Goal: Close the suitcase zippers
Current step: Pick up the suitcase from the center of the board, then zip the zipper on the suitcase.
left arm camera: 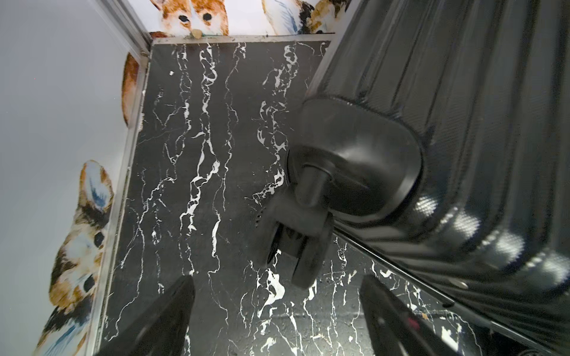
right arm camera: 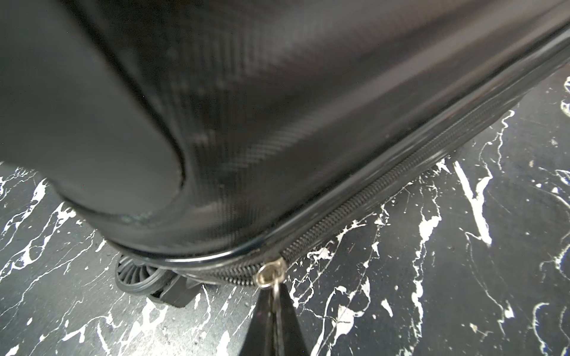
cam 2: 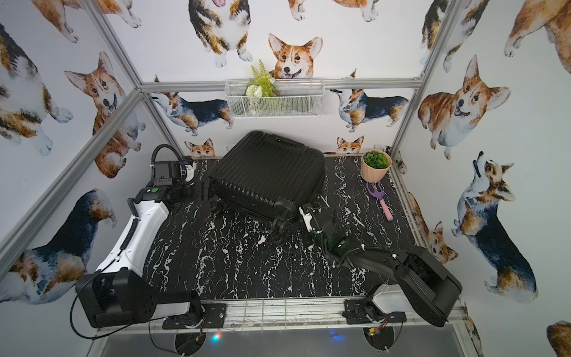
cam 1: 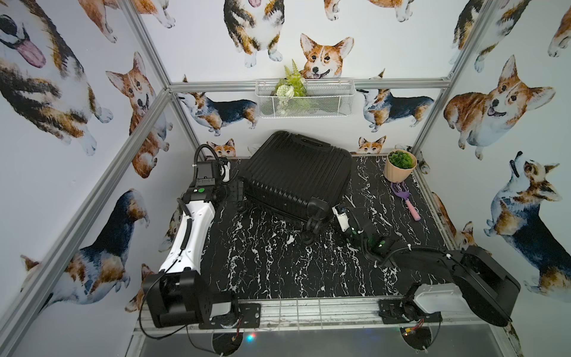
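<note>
Closed suitcase (cam 1: pixel 296 173); fern (cam 1: pixel 292 82) in wire basket (cam 1: pixel 327 99); green plant (cam 1: pixel 400 159) in pot (cam 1: pixel 397 174).

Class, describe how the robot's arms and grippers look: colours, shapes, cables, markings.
The left arm has a white shell, black joints, a ribbed black cable and a round green sticker. The right arm is mostly black, with a white cover near its base, white cable ties and green lights. The left gripper and right gripper have tapered black fingers.

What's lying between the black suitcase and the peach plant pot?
Nothing: between the suitcase and the plant pot there is only bare marbled tabletop, as both top views show.
</note>
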Available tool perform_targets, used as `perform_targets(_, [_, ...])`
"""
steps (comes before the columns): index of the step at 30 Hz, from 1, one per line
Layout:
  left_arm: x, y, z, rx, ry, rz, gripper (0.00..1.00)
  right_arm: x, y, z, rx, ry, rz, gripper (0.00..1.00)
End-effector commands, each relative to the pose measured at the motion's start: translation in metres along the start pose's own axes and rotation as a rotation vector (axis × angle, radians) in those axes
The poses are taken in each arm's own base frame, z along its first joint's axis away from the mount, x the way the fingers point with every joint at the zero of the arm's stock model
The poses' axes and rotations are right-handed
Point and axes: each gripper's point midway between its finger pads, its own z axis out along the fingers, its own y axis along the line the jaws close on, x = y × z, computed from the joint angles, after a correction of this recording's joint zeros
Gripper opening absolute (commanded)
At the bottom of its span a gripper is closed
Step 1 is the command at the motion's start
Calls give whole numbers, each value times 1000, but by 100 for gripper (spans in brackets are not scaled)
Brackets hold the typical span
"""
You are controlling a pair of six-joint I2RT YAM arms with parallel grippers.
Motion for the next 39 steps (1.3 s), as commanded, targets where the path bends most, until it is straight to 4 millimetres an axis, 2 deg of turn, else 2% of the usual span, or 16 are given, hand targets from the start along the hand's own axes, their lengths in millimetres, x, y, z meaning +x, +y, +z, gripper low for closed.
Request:
perform_targets(1, [2,-9,12,81,42,37,86,-6,-4,0,21,-14,18,0])
perform_targets(8, [6,-11,34,108,111,23,80,-6,-2,2,9,-10,21,0])
perform_targets(15, [15,-15,46,139,180,3,65,-7,-2,2,13,-16,21,0])
perform_targets(18, [17,-16,47,145,196,-3,54,-8,-2,0,14,-20,22,0])
perform_targets(22, [18,-13,43,126,211,-15,28,-9,-6,-2,33,-24,21,0])
perform_targets(28, [17,0,19,27,169,-97,27,-9,-15,-3,76,-16,33,0])
perform_targets(30, [20,-3,10,30,147,-140,27,-9,-16,-2,72,-12,45,0])
perform_targets(39, [50,-21,-14,59,45,-318,25,-11,17,-1,-118,-8,93,0])
